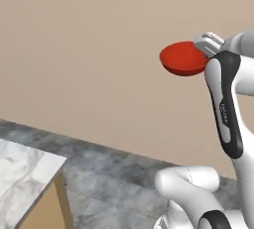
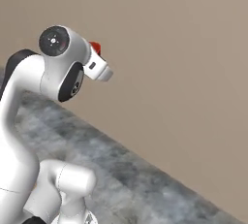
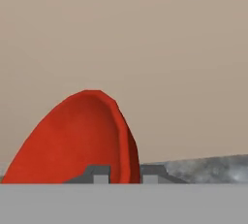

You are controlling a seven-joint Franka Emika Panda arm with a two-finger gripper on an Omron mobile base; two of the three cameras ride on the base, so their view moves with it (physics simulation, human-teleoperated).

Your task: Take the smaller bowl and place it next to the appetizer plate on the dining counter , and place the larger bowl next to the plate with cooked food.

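Note:
The smaller bowl [image 1: 182, 58] is a plain glossy red bowl held high in the air in front of a beige wall. My gripper [image 1: 206, 44] is shut on its right rim. In the hand view the smaller bowl [image 3: 77, 140] stands on edge, and my gripper [image 3: 123, 174] pinches its rim between both tips. In the right base view a sliver of the smaller bowl [image 2: 96, 47] peeks out behind the wrist. The appetizer plate, the larger bowl, the plate with cooked food and the dining counter are out of view.
A marble top [image 1: 22, 173] with a tan wooden side juts in at the lower left. Grey stone floor [image 1: 114, 178] runs along the foot of the beige wall [image 1: 89, 49]. My own white arm links stand close in front of both base cameras.

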